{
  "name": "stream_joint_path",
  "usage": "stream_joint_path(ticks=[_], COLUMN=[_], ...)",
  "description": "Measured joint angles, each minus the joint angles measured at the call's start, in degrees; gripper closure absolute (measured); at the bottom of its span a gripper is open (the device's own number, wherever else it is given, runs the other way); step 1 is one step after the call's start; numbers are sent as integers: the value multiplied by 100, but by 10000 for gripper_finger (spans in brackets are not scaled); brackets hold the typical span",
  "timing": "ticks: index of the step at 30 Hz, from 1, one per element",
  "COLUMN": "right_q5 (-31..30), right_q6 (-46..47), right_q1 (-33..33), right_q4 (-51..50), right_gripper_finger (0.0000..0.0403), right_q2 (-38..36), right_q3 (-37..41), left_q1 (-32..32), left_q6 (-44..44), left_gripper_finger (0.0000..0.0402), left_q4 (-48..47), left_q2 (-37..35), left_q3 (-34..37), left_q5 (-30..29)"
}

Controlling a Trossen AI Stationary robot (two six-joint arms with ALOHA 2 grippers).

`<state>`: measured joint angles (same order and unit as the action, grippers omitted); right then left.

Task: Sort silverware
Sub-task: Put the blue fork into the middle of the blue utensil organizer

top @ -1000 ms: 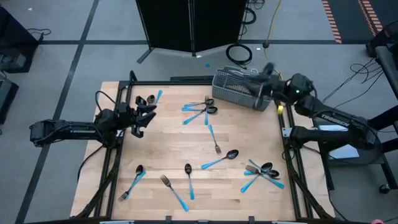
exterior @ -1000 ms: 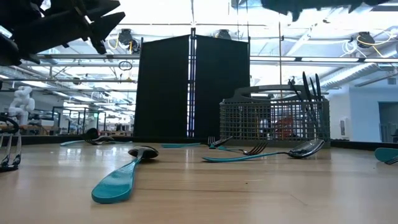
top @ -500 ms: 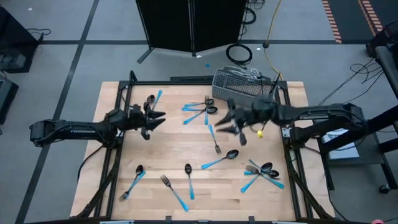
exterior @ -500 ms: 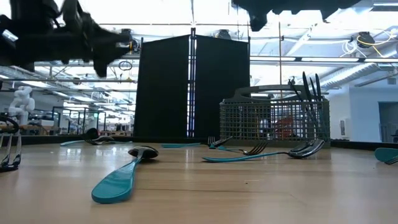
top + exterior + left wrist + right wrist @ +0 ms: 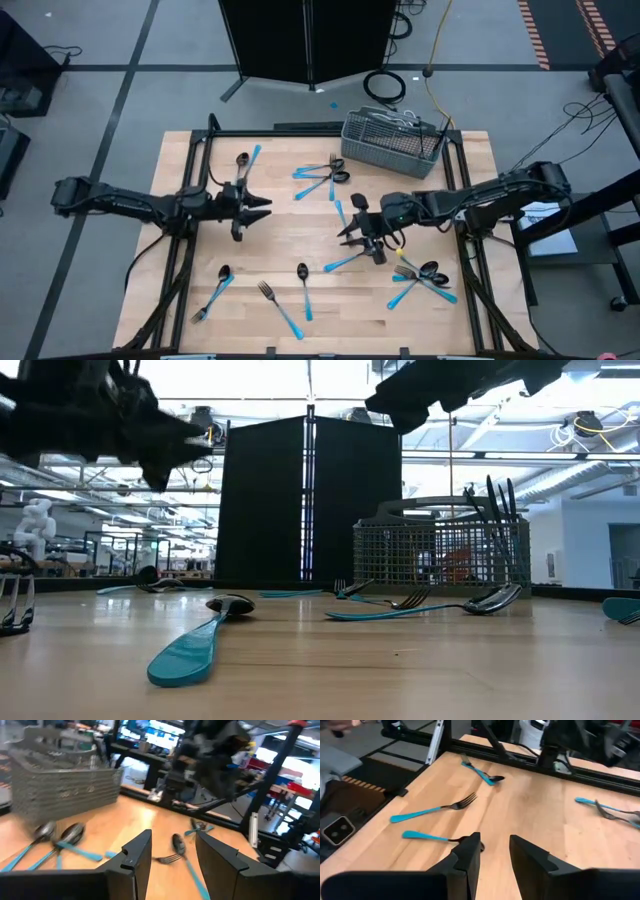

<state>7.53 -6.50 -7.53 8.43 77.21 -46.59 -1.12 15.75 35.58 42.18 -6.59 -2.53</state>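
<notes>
Since a second ago, the right hand (image 5: 362, 235) has been swinging away from the basket (image 5: 391, 142) and out over the middle of the surface (image 5: 280, 250), and is now hovering above a spoon (image 5: 352, 259) and near a fork (image 5: 344, 222); its fingers (image 5: 469, 851) are standing apart with nothing between them. Meanwhile the left hand (image 5: 254, 207) has been reaching farther inward from the left edge, and it is hanging open and empty just below a spoon (image 5: 243, 164) near the far left corner.

At the far right corner the basket is sitting with a few dark utensils standing upright in it (image 5: 497, 500). Most of the silverware is lying loose on the surface: a cluster of spoons and forks (image 5: 322, 176) beside the basket, a crossed pile (image 5: 425, 276) near the right edge, and along the near edge a spoon-and-fork pair (image 5: 214, 290), a fork (image 5: 278, 304) and a spoon (image 5: 304, 287).

Behind the surface a dark panel (image 5: 310, 500) is standing on the floor.
</notes>
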Motion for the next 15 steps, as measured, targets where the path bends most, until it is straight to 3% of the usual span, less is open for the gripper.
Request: stream_joint_path(ticks=[9, 15], right_q5=[-9, 8], right_q6=[58, 1462], right_q1=[-12, -188], right_q4=[-5, -27], right_gripper_finger=[305, 305], right_q2=[-63, 125], right_q3=[-4, 0], left_q1=[-1042, -1279], left_q6=[-610, -562], left_gripper_finger=[253, 253], left_q4=[-12, -17], left_q2=[1369, 2583], left_q3=[-991, -1364], left_q5=[-851, -872])
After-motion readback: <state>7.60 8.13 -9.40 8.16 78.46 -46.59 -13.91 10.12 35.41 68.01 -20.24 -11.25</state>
